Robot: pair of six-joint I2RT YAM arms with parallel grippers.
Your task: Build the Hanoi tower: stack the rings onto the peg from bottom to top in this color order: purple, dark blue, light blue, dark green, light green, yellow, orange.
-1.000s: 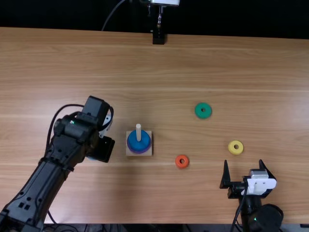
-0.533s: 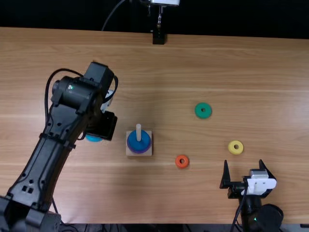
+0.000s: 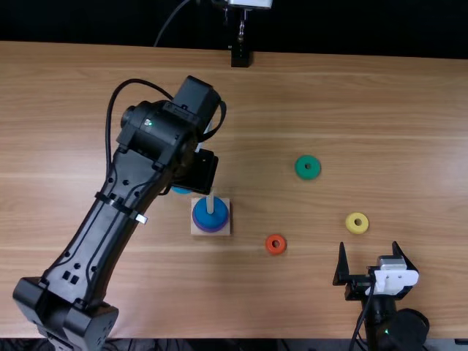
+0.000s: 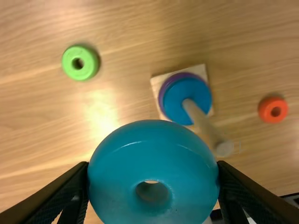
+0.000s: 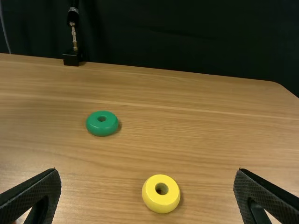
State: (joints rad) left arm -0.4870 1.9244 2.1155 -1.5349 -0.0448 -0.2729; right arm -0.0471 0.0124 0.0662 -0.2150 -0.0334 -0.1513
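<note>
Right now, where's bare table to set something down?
Top view: beyond the dark green ring toward the far edge, and right of the yellow ring. Crowded: the peg base, with the left gripper holding the light blue ring close by.

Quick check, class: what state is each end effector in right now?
Left end effector: closed on the light blue ring.
Right end effector: open, empty.

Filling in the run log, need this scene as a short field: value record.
peg: purple ring at bottom, dark blue ring on it
left gripper: closed on light blue ring
right gripper: open, empty
loose on table: light green ring, dark green ring, yellow ring, orange ring
next due on peg: light blue
</note>
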